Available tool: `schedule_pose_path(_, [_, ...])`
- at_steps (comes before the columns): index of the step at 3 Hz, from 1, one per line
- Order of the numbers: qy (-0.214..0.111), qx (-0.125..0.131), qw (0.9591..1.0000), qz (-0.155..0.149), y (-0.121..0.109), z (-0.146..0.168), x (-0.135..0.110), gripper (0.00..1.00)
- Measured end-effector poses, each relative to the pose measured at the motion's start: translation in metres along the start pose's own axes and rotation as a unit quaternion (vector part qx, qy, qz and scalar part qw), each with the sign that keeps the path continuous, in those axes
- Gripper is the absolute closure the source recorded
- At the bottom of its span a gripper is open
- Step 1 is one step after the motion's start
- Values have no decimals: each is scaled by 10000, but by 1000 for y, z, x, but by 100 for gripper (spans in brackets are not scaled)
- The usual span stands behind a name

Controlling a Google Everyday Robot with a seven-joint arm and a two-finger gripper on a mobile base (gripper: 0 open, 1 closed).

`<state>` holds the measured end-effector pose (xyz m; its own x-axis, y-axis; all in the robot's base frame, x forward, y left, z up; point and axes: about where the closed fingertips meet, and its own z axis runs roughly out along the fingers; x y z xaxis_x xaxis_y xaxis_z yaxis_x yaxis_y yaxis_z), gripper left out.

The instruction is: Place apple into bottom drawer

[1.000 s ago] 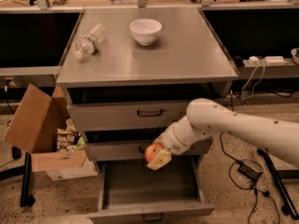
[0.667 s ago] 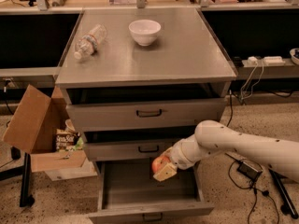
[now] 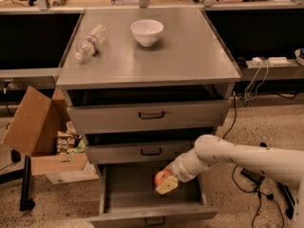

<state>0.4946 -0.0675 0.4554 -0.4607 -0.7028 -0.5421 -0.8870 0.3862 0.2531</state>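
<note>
Red-orange against grey steel, the apple (image 3: 161, 176) is clamped in the tan fingers (image 3: 167, 186) of the gripper (image 3: 164, 181). Over the last second the gripper has sunk from in front of the middle drawer (image 3: 118, 153) into the open bottom drawer (image 3: 124, 194), and it now hangs toward 1 o'clock of the tray's centre, with the white arm (image 3: 237, 156) reaching in from 3 o'clock. The carry looks all but finished, leaving only a short lowering and a release, though whether the apple already touches the tray floor cannot be told.
</note>
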Motion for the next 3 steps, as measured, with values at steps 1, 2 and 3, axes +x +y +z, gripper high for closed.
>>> schedule_pose_path(1, [43,-42,9997,216,-4,15,15,100])
schedule_pose_path(2, [236,159,9970,725,-25,38,47,100])
schedule_pose_path(3, [226,258,9920,1211,-46,61,85,100])
